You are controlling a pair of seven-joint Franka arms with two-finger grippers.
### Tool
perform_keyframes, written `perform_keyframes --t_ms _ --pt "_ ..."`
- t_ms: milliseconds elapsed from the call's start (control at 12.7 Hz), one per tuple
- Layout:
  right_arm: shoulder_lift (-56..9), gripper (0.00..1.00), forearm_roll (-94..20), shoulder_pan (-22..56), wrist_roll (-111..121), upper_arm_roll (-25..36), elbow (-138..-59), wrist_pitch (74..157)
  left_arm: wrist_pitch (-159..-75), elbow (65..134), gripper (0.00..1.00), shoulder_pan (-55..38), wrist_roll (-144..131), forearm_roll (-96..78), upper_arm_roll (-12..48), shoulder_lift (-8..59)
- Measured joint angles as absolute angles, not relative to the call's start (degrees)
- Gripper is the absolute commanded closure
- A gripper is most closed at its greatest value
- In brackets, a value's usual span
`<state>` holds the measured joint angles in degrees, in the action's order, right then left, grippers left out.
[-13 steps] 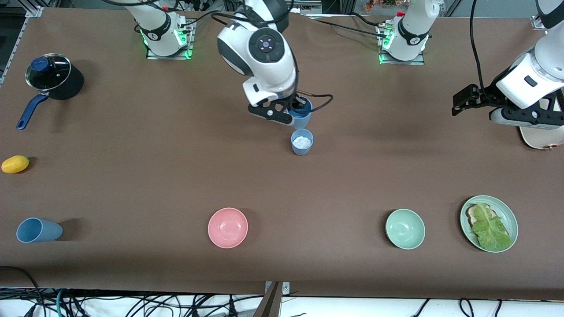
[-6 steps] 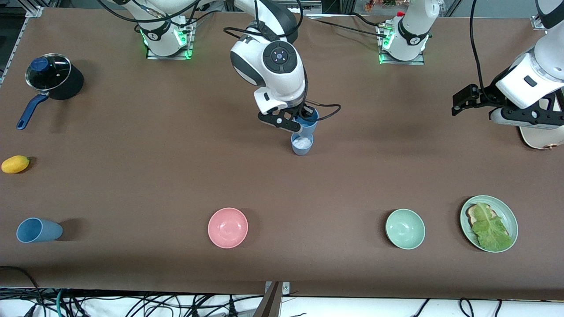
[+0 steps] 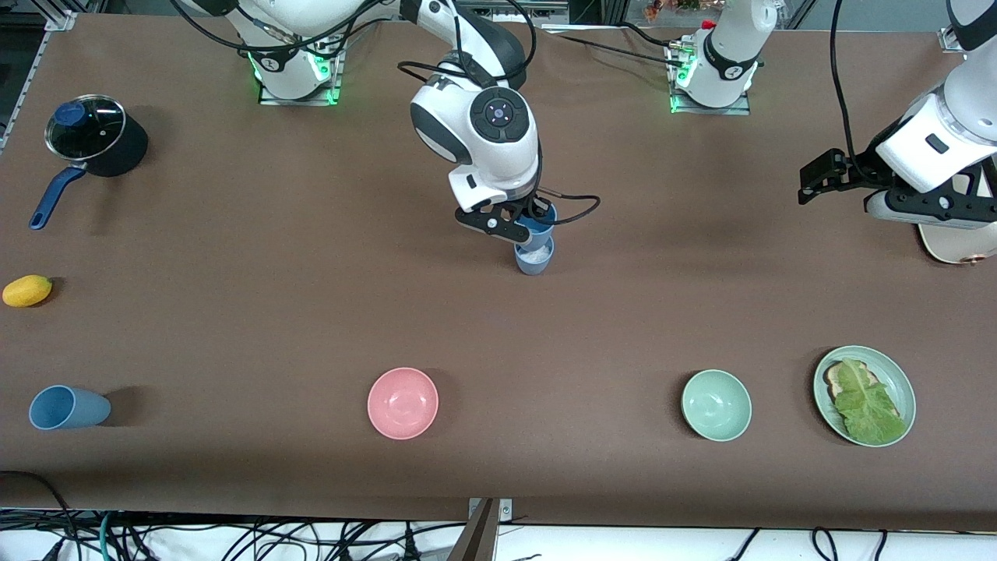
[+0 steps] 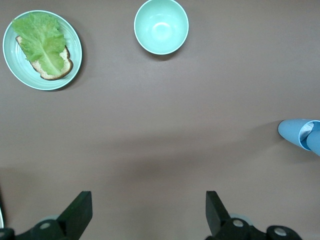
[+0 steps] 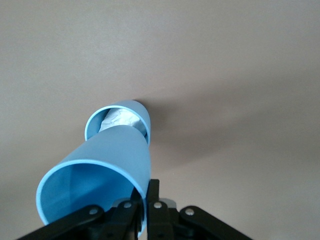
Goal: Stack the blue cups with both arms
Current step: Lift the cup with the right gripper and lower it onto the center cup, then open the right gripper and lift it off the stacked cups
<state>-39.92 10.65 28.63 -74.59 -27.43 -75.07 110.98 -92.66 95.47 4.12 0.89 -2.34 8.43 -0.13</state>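
Note:
My right gripper [image 3: 530,220] is shut on the rim of a blue cup [image 3: 540,228] and holds it tilted, its base at the mouth of a second blue cup [image 3: 534,260]. That cup stands upright mid-table with something white inside. In the right wrist view the held cup [image 5: 102,172] overlaps the standing cup [image 5: 116,121], with my fingers [image 5: 148,201] pinching its wall. A third blue cup [image 3: 67,407] lies on its side near the front camera, at the right arm's end. My left gripper [image 3: 812,185] waits open and empty at the left arm's end; it shows open in its own wrist view [image 4: 148,214].
A pink bowl [image 3: 403,403], a pale green bowl [image 3: 716,405] and a green plate [image 3: 898,375] with toast and lettuce sit near the front camera. A lidded black pot [image 3: 93,136] and a yellow fruit [image 3: 27,291] are at the right arm's end.
My right gripper has moved the held blue cup down and toward the standing cup, until its base meets that cup's mouth. The left arm has not moved.

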Motion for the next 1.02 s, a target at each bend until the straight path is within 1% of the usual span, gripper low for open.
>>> perform_keyframes --t_ms 473,552,709,867,1025 --pt "-40.0 1.0 10.7 28.6 -74.6 -27.4 -75.1 112.1 -92.7 95.5 0.0 4.1 0.9 -2.3 8.5 -0.1" --pt "-40.0 0.98 10.7 28.6 -74.6 -27.4 -75.1 112.2 -92.7 95.5 0.0 4.1 0.9 -2.3 8.5 -0.1" --pt "-40.0 0.84 10.7 28.6 -74.6 -27.2 -75.1 112.2 -92.7 95.5 0.0 4.1 0.9 -2.3 8.5 -0.1" --pt "-40.0 0.66 10.7 28.5 -74.6 -27.0 -75.1 112.3 -92.7 95.5 0.0 4.1 0.9 -2.3 8.5 -0.1" --pt "-40.0 0.55 10.7 28.5 -74.6 -27.0 -75.0 112.5 -92.7 95.5 0.0 4.1 0.9 -2.3 8.5 -0.1"
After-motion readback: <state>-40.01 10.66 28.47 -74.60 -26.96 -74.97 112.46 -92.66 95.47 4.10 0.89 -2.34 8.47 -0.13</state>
